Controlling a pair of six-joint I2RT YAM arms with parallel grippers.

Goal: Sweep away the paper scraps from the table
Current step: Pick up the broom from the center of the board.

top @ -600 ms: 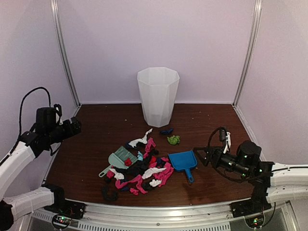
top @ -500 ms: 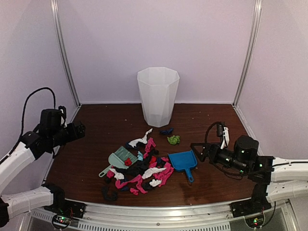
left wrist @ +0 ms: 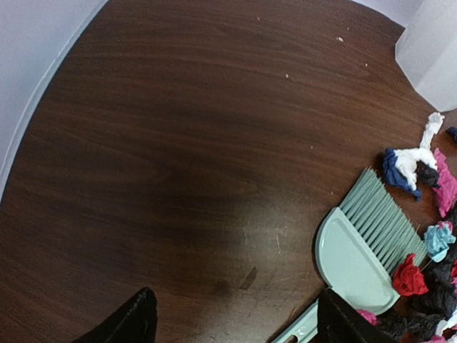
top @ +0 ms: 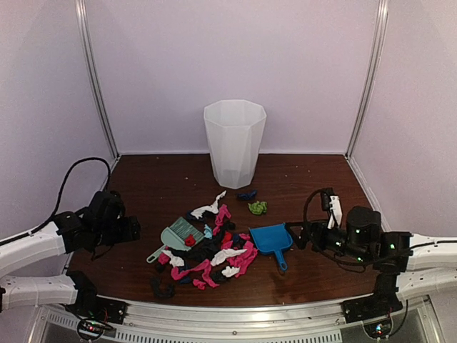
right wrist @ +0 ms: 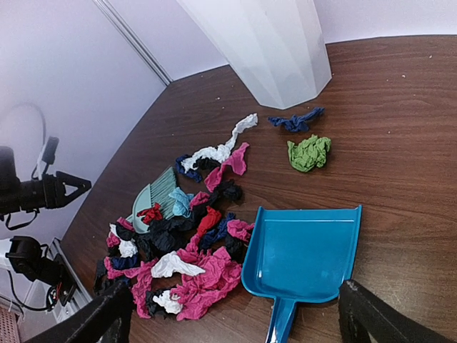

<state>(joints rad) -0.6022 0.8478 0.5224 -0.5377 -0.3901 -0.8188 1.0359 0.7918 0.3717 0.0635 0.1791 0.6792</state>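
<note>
Nearest the camera, the metal rail (top: 228,309) runs along the bottom of the top view, and the table (top: 143,193) stretches back from it. The left gripper (top: 133,230) hovers low at the left of the frame, its jaws apart and holding nothing; its wrist view shows bare wood between the fingers, with the brush (left wrist: 353,257) just ahead at lower right. The right gripper (top: 298,234) sits at the right, jaws spread wide and empty, and in its wrist view the handle of the dustpan (right wrist: 303,250) points back toward the gap between the fingers without touching them.

By my reading the sweeping has not begun. The paper scraps (top: 214,257) lie in a loose pile in the lower middle of the top view, some resting on the brush bristles, some just beside the dustpan's left edge, none visibly inside it. A black strip (top: 161,288) lies close to the rail. Further back, a green wad (top: 257,207) and a navy strip (top: 247,194) lie apart from the pile. Both tools need picking up first, then everything must be gathered.

For room, the left half of the table gives the brush arm open wood. The white bin (top: 234,143) stands at the upper middle, near the back wall (top: 228,64), with side walls closing in at both edges, so wide swings look risky
</note>
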